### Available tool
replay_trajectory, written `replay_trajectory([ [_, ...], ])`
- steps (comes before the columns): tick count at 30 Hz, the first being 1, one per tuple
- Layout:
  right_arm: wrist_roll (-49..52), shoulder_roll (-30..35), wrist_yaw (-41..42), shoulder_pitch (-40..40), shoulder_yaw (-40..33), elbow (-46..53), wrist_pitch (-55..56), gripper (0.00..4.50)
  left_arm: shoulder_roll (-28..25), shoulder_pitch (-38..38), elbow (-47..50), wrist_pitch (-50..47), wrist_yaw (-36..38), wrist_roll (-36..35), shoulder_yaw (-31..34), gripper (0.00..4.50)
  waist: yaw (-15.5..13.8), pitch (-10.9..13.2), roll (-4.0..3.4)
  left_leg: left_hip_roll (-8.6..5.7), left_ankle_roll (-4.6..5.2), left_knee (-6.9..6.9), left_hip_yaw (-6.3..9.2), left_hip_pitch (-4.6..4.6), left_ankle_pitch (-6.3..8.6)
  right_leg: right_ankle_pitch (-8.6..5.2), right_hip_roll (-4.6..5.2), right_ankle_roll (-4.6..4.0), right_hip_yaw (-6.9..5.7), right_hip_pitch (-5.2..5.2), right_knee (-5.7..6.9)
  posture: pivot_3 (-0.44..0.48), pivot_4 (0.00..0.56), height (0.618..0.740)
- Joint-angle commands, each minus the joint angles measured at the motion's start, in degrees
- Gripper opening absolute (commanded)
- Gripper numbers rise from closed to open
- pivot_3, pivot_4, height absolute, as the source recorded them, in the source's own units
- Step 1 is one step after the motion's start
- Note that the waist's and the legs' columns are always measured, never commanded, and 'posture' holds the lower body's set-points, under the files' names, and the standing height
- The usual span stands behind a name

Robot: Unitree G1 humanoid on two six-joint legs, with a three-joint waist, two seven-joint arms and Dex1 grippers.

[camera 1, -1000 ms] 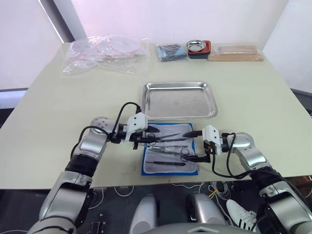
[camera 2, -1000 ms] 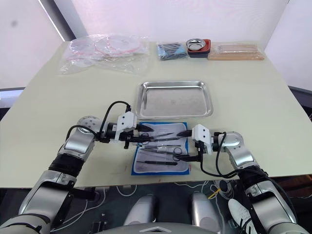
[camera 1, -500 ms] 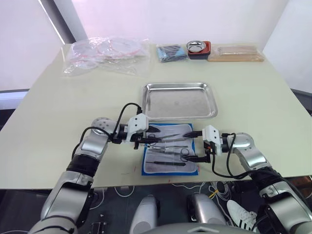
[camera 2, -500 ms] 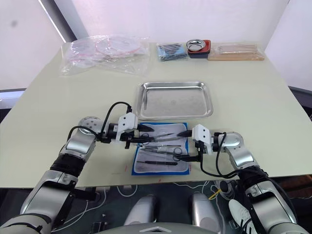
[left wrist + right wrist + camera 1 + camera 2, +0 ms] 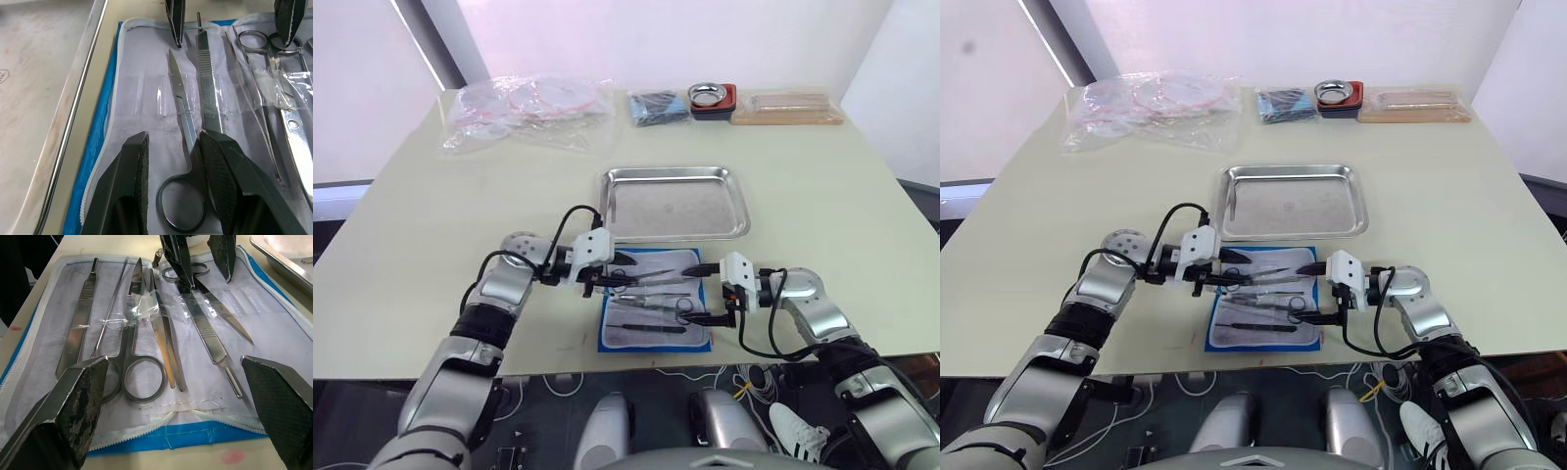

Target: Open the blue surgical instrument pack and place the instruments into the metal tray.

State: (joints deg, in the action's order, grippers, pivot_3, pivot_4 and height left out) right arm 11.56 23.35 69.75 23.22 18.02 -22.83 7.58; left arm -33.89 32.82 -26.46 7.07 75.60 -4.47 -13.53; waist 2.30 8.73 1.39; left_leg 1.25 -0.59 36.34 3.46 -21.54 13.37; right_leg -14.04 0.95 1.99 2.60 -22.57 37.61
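Note:
The blue surgical instrument pack (image 5: 651,340) lies unzipped and flat just in front of the metal tray (image 5: 674,206), which has a thin metal instrument in it. Several instruments lie on its pale lining, under clear straps: scissors (image 5: 182,122), a flat ribbed handle (image 5: 205,83), tweezers (image 5: 164,340) and ring-handled scissors (image 5: 134,333). My left gripper (image 5: 619,282) is low over the pack's left end. It is open, with the ring of the scissors between its fingers (image 5: 222,166). At the pack's right edge my right gripper (image 5: 698,292) stands wide open around the instruments' ends and holds nothing.
Clear plastic bags (image 5: 524,108) lie at the back left. Along the far edge sit a dark blue packet (image 5: 658,105), a small metal bowl in a red holder (image 5: 711,96) and a tan board (image 5: 788,106). The pack lies close to the table's front edge.
The left arm's elbow has shifted slightly toward the tray. Both grippers stay where they were over the pack.

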Motion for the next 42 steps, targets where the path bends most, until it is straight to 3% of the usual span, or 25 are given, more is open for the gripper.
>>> replay_trajectory([
  [1, -6.32, 1.48, -0.85, -3.48, 3.87, -4.72, -3.04, 4.5, 0.16, 0.02, -1.06, 0.22, -0.57, 1.68, -0.92, 1.75, 0.0, -0.01, -0.01, 0.0, 0.0, 0.0, 0.0, 0.0, 0.0, 0.0, 0.0, 0.0, 0.0, 0.0, 0.0, 0.0, 0.15, 0.74],
  [12, -6.36, 0.96, -0.98, -3.13, 4.12, -4.65, -3.16, 4.5, -0.15, -0.87, 1.45, -3.51, 2.63, 0.02, -1.44, 1.75, 0.02, -0.03, -0.05, 0.0, 0.0, 0.0, 0.0, 0.01, 0.0, 0.0, -0.01, 0.0, 0.0, 0.0, 0.01, 0.0, 0.15, 0.74],
  [16, -5.86, 0.81, -1.09, -3.54, 3.83, -4.33, -3.55, 4.5, 0.16, -1.97, 2.61, -7.09, 2.82, -1.02, -1.11, 0.19, 0.06, -0.04, -0.04, 0.0, 0.0, 0.0, -0.02, 0.0, 0.0, 0.0, -0.01, 0.0, 0.02, 0.0, 0.01, 0.0, 0.15, 0.74],
  [17, -5.87, 0.88, -1.07, -3.63, 3.84, -4.23, -3.57, 4.5, 0.15, -2.15, 2.91, -7.67, 2.85, -1.22, -1.08, 0.08, 0.05, -0.05, -0.04, 0.0, 0.0, 0.0, 0.0, 0.01, 0.0, 0.0, -0.01, 0.0, 0.01, 0.0, 0.01, 0.0, 0.15, 0.74],
  [30, -6.01, 0.69, -1.03, -3.8, 4.18, -4.0, -4.17, 4.5, -2.16, -0.58, 8.01, -10.44, 3.74, -0.16, -2.07, 0.08, 0.24, -0.07, -0.07, -0.02, 0.0, 0.0, -0.05, -0.01, 0.0, -0.01, 0.0, 0.0, 0.06, -0.01, -0.02, 0.0, 0.15, 0.74],
  [34, -6.04, 0.49, -1.04, -3.69, 4.2, -4.22, -4.1, 4.5, -3.83, 1.28, 15.36, -19.64, 4.13, -0.65, -2.78, 0.08, 0.32, -0.06, -0.03, -0.03, 0.0, 0.0, -0.02, -0.05, 0.01, -0.04, 0.01, 0.0, 0.04, -0.01, -0.03, 0.0, 0.15, 0.74],
  [42, -6.24, 0.0, -1.2, -3.49, 4.39, -4.48, -4.26, 4.5, -6.77, 3.45, 20.6, -26.52, 5.63, 0.15, -5.2, 0.08, 0.52, -0.05, -0.04, -0.03, 0.0, -0.04, 0.46, -0.1, 0.01, -0.24, -0.02, -0.29, -0.41, 0.01, 0.12, 0.0, 0.15, 0.74],
])
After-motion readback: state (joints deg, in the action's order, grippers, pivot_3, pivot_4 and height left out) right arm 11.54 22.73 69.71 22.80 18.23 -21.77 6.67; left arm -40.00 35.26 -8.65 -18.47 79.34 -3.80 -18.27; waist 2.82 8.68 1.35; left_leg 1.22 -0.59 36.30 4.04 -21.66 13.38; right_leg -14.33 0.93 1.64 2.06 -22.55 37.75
